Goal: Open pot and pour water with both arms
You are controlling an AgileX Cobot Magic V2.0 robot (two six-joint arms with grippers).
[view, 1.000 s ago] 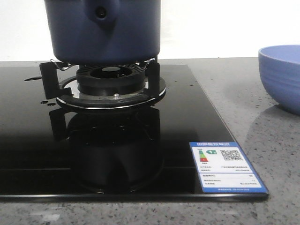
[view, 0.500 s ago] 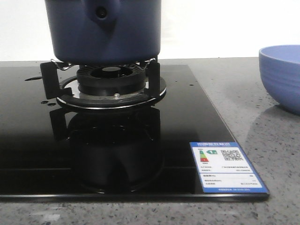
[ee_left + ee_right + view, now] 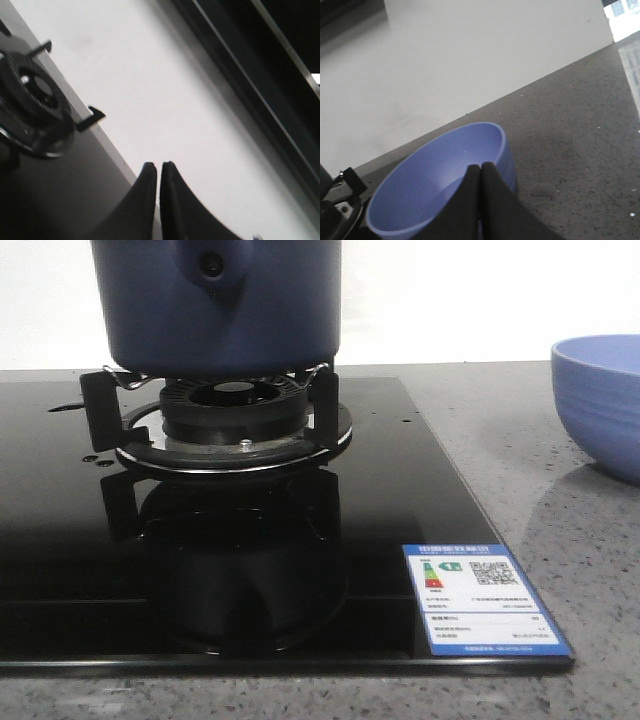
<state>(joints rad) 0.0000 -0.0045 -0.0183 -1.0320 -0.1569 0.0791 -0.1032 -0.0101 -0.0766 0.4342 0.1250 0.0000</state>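
Nearest in the front view lies the glossy black glass cooktop (image 3: pixel 400 500), with a blue-and-white energy label sticker (image 3: pixel 485 600) at its near right corner. Behind that stands the black ringed gas burner with metal pot supports (image 3: pixel 232 425), and on it sits the large dark navy-blue round pot (image 3: pixel 215 305), its handle stub with a dark hole facing the camera. To the right, on the grey speckled counter (image 3: pixel 560 510), is the periwinkle-blue bowl (image 3: pixel 600 400).

The left gripper (image 3: pixel 159 172) has its fingers pressed together on nothing, over the hob's edge; the right gripper (image 3: pixel 480 172) is likewise closed and empty, hanging near the bowl. Neither touches the pot, so the opening step looks not yet started. The next move would seem to call for spreading one gripper's fingers and bringing it to the lid.

The pot's top is cut off, so any lid or knob cannot be seen; the bowl is partly cropped, and neither arm shows in the front view.
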